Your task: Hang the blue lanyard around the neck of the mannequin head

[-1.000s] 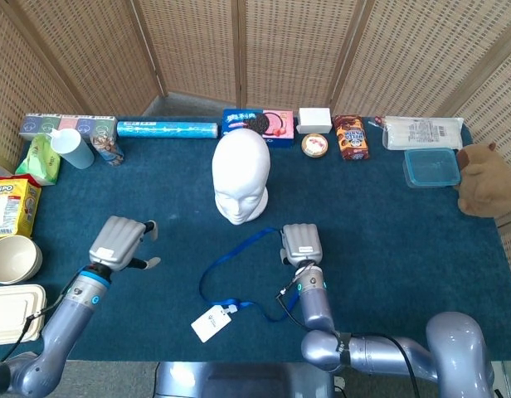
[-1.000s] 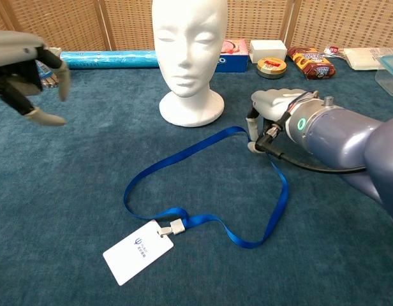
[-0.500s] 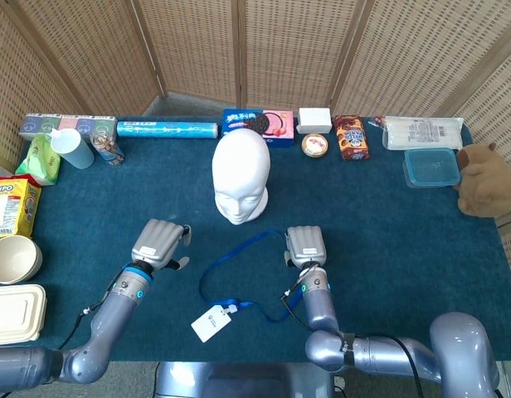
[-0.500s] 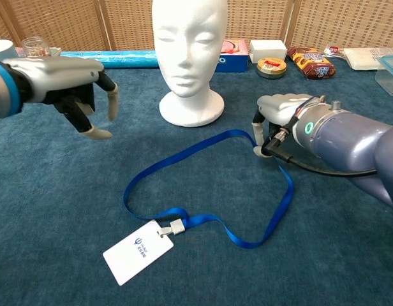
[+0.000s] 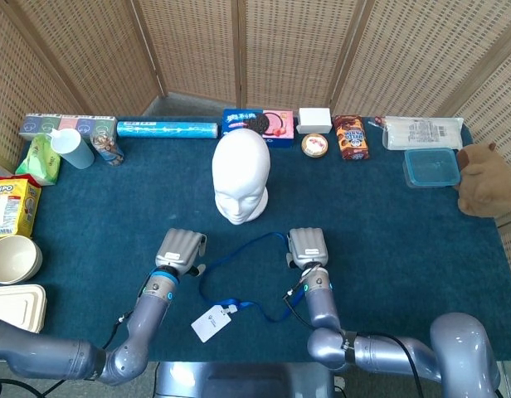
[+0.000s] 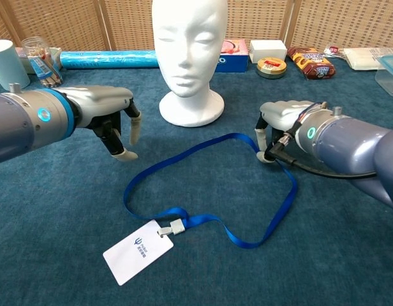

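Lying flat on the blue bench (image 6: 50, 210), the blue lanyard (image 6: 203, 191) forms an open loop in front of the mannequin head (image 6: 187, 51), which stands upright on its base, facing the robot. The loop's long axis runs diagonally: its far end sits near the right hand (image 6: 279, 124), while its near end carries the white badge (image 6: 138, 250), pointing toward the robot's left side.

Right hand: the fingers (image 6: 262, 141) are curled down onto the strap at the loop's far right corner, touching it. They appear to pinch the strap there; the contact itself is partly hidden under the palm.

Left hand (image 6: 110, 115): the fingers are spread and pointing down, holding nothing. The hand hovers above the bench just beyond the loop's left bend, clear of the strap. In the head view the left hand (image 5: 181, 249) sits just left of the loop and the right hand (image 5: 307, 246) at its right edge, so the loop lies between them.

Controlling relation: the strap's left run lies toward the robot and slightly inward from the left fingers. The left hand is the nearer one to that run. The mannequin head stands beyond the loop, between the two hands, so the loop probably needs to be lifted, spread and carried away from the robot over the crown
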You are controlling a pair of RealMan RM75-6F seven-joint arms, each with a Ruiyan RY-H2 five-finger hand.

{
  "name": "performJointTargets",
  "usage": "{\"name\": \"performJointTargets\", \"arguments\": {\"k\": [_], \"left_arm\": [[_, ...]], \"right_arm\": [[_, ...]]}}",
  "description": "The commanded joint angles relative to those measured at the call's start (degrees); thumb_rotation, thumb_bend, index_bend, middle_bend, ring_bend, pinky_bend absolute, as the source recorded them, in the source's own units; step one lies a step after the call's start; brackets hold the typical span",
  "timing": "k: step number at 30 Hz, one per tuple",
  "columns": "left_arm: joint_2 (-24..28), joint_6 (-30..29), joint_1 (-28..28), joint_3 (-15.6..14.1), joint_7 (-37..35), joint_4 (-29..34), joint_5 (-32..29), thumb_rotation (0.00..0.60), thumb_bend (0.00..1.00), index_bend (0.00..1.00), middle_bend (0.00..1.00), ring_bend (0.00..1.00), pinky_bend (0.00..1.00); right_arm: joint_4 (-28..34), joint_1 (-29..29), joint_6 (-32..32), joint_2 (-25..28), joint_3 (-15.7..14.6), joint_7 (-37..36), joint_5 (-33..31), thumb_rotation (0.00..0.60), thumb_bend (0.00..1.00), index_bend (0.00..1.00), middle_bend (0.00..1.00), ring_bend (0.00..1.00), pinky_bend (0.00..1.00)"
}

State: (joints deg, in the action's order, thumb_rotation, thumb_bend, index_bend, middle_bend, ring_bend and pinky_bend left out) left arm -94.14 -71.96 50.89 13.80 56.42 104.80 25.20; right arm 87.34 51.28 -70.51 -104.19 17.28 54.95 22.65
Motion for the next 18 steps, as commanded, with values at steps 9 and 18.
{"name": "performJointTargets", "arguments": {"k": [9, 18], "left_arm": [[-5.0, -0.9, 3.5, 0.6, 1.8, -5.0, -4.7, 0.549, 0.28, 0.52, 1.0, 1.0, 1.0], [-7.9, -1.0, 5.3, 1.6, 2.4, -8.2, -7.4, 0.548, 0.28, 0.53, 1.0, 1.0, 1.0]], "right_arm": [[-1.3, -0.1, 1.4, 0.2, -0.3, -0.9, -0.5, 0.542, 0.46, 0.57, 0.98, 1.0, 1.0], [-1.7, -0.2, 1.9, 0.5, -0.6, -1.3, -0.6, 0.544, 0.46, 0.57, 0.98, 1.0, 1.0]]}}
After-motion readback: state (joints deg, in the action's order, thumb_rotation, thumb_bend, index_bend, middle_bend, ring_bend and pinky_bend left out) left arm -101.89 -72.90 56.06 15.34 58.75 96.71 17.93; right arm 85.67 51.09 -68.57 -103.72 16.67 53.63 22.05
